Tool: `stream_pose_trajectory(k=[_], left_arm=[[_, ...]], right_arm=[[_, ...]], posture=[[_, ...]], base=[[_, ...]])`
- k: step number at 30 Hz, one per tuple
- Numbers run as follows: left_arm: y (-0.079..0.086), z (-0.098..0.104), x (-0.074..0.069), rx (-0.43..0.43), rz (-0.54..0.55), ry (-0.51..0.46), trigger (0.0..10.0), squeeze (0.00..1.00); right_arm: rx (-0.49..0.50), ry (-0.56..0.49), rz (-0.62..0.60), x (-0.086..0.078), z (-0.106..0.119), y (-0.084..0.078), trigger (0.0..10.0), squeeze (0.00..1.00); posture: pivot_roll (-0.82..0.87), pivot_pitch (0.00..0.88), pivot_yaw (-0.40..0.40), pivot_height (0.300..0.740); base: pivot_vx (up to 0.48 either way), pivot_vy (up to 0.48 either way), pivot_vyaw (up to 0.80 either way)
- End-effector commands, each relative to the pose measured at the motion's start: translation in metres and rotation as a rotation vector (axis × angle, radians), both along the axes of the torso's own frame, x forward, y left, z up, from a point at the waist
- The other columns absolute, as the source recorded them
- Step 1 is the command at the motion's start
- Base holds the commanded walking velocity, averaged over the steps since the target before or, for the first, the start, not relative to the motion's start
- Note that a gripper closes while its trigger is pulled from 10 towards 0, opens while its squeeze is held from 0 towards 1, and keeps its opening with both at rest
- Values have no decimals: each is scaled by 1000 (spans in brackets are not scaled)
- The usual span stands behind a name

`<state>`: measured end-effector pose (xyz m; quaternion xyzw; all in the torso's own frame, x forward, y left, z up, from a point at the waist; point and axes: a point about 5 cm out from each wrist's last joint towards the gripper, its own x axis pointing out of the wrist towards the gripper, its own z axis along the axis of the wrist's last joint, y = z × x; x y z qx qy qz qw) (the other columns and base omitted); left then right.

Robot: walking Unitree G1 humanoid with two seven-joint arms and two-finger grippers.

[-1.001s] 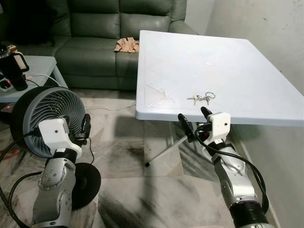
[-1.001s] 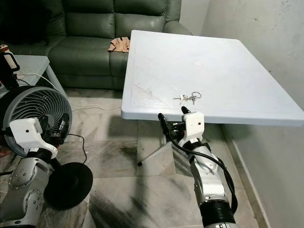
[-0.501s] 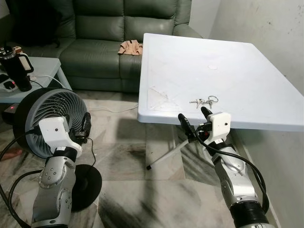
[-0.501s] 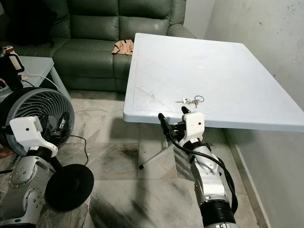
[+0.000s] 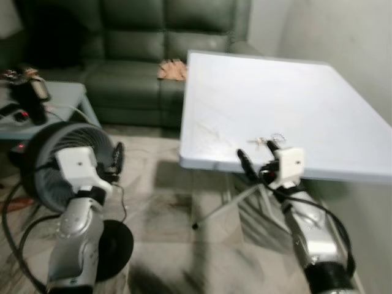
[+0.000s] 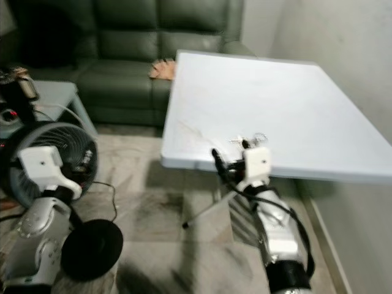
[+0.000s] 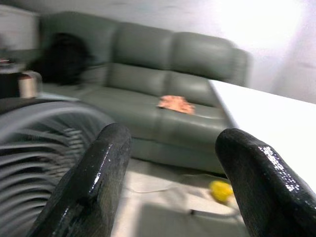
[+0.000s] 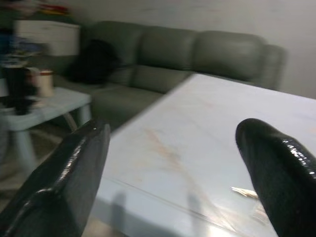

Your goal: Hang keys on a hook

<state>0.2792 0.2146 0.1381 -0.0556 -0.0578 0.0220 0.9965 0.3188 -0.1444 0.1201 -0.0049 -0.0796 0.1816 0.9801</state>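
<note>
White and wide, the table [image 5: 288,92] stood before a green sofa [image 5: 147,55]. The keys [image 5: 269,142] lay flat on the table near its near edge, a bit blurry. The right gripper [image 5: 258,160] hung just at that edge, close to the keys but not touching them, with its two black fingers [image 8: 276,168] spread apart and holding nothing. The left gripper [image 7: 170,177] was well off to the left, fingers apart too, in front of a round grey fan [image 5: 58,153]. An orange cloth [image 5: 171,69] lay on the sofa. Far left stood a small side table [image 5: 67,98].
</note>
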Motion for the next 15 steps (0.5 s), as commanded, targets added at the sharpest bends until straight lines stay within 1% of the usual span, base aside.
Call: stream_pose_trajectory(k=[1,15], left_arm=[[-6,1,2,-13,-17,-2,10000,0],[-6,2,2,-15,-16,-4,10000,0]], right_arm=[[-4,-5,-13,0,2,-5,10000,0],[-8,-6,-11,1,3,-5,10000,0]], posture=[[-94,0,-43,740],[-90,0,-44,740]], base=[[360,0,0],[361,0,0]])
